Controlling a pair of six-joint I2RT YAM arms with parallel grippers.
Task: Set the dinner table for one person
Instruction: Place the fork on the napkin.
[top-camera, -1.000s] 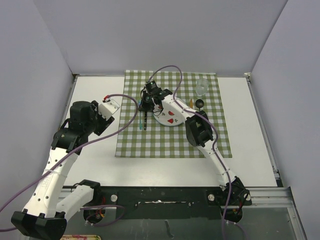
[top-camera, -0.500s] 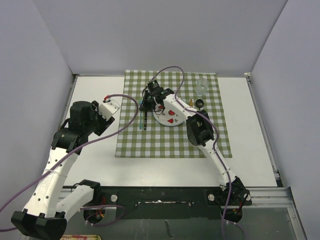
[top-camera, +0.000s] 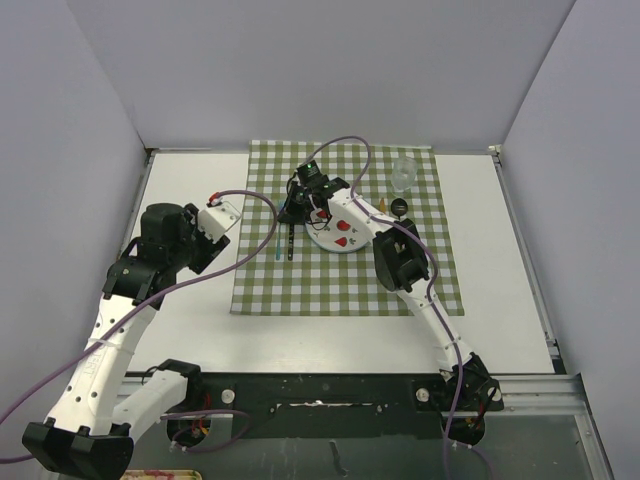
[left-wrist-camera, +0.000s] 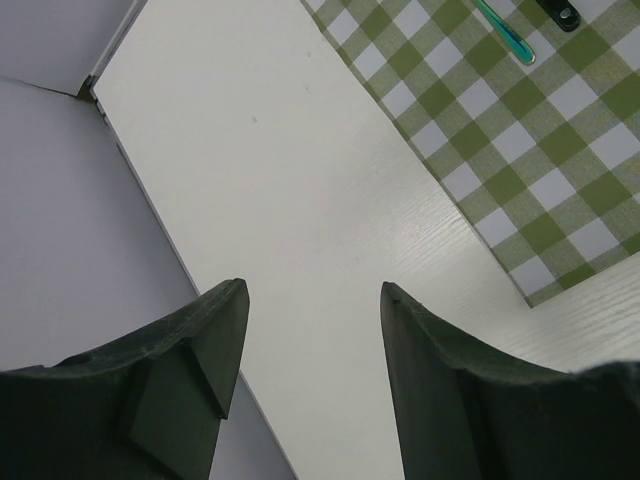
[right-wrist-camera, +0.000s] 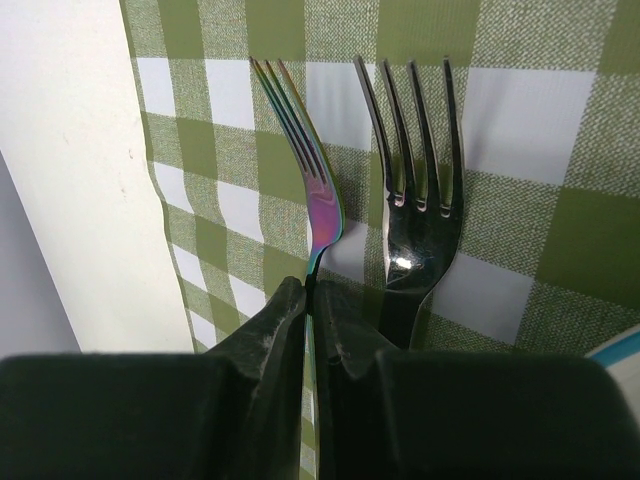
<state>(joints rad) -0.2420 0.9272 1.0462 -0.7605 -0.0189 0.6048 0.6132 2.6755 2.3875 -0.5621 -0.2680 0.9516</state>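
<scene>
On the white dinner table (top-camera: 190, 320) lies a green-and-white checked cloth (top-camera: 340, 280). My right gripper (right-wrist-camera: 310, 285) is shut on the neck of an iridescent fork (right-wrist-camera: 312, 180), whose tines point away just over the cloth. Its teal handle (top-camera: 277, 245) trails toward me. A black fork (right-wrist-camera: 415, 190) lies on the cloth right beside it. From above, the right gripper (top-camera: 303, 200) sits at the left edge of a white plate (top-camera: 345, 235) with red hearts. My left gripper (left-wrist-camera: 312, 300) hangs open and empty above bare table left of the cloth.
A clear cup (top-camera: 404, 173) stands at the cloth's far right, with a small black round object (top-camera: 400, 207) and a yellowish piece (top-camera: 382, 204) near the plate. Grey walls close in the table on three sides. Purple cables loop over both arms.
My right wrist has turned a little to the right with the iridescent fork still in its grip. The left arm has not moved.
</scene>
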